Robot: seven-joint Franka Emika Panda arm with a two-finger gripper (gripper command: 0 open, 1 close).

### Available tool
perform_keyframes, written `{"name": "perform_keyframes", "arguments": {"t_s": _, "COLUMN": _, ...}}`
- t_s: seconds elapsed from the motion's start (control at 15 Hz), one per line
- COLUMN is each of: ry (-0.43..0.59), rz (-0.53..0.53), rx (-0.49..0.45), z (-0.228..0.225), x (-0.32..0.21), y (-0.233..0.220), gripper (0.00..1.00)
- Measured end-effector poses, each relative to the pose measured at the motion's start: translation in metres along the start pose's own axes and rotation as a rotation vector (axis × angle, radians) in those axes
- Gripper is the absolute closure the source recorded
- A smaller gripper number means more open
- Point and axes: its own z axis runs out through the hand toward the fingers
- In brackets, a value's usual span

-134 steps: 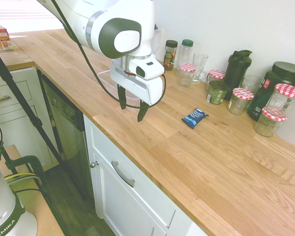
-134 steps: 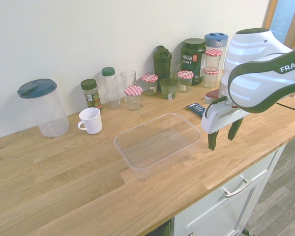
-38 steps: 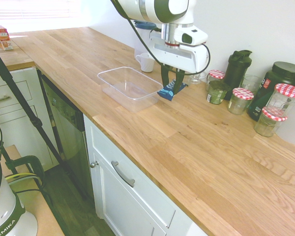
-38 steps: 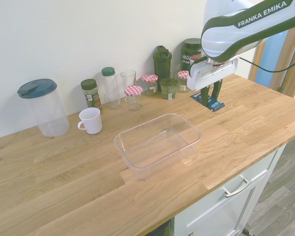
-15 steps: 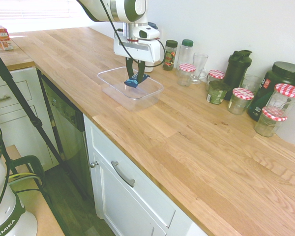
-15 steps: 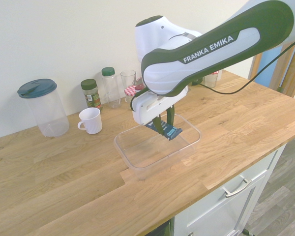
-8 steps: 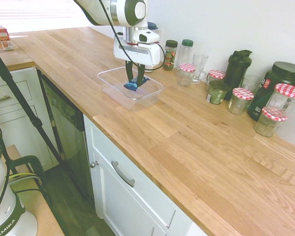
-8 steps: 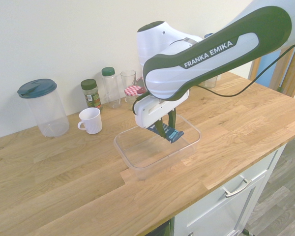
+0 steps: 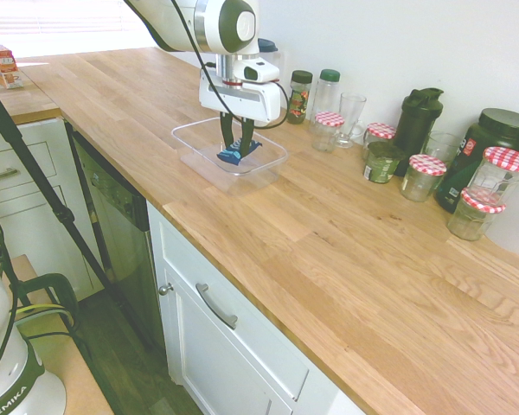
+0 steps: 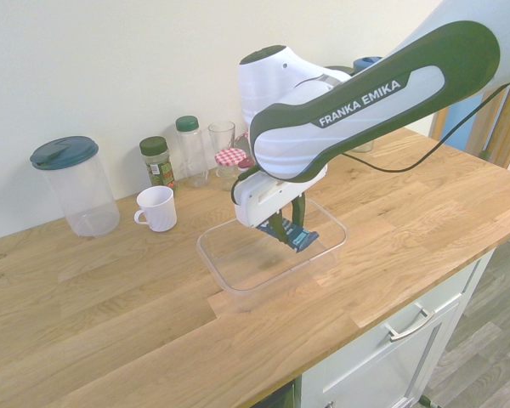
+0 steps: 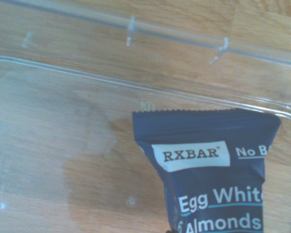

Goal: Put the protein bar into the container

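My gripper [image 9: 235,149] [image 10: 287,235] is shut on the dark blue protein bar [image 9: 234,155] [image 10: 299,239] and reaches down inside the clear plastic container [image 9: 190,136] [image 10: 229,268] on the wooden counter. The bar hangs tilted from the fingers, low within the tub's walls. From the wrist, the bar [image 11: 211,170] fills the lower right, with white print on its wrapper, over the container's see-through floor and rim [image 11: 136,34].
A white mug [image 10: 157,207] and a tall clear pitcher with a blue lid [image 10: 75,184] stand behind the tub. Bottles, a glass, red-checked jars [image 9: 425,175] and dark shakers [image 9: 415,119] line the wall. The counter's front edge [image 9: 242,285] runs close by the tub.
Over the last second the gripper has sunk a little lower into the container with the bar still in its grip. Earlier it carried the bar over from the counter beside the tub.
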Motion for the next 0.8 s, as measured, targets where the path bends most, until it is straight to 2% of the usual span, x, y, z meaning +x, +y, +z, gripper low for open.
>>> {"name": "perform_keyframes", "arguments": {"t_s": 0.07, "ry": -0.003, "rz": 0.000, "rx": -0.001, "z": 0.0044, "x": 0.0007, "y": -0.0009, "gripper": 1.00}}
{"name": "perform_keyframes", "arguments": {"t_s": 0.13, "ry": -0.007, "rz": 0.000, "rx": -0.005, "z": 0.0083, "x": 0.0013, "y": -0.0012, "gripper": 0.00}}
{"name": "perform_keyframes", "arguments": {"t_s": 0.8, "ry": -0.008, "rz": 0.011, "rx": -0.008, "z": 0.0104, "x": 0.0069, "y": 0.0015, "gripper": 0.00}}
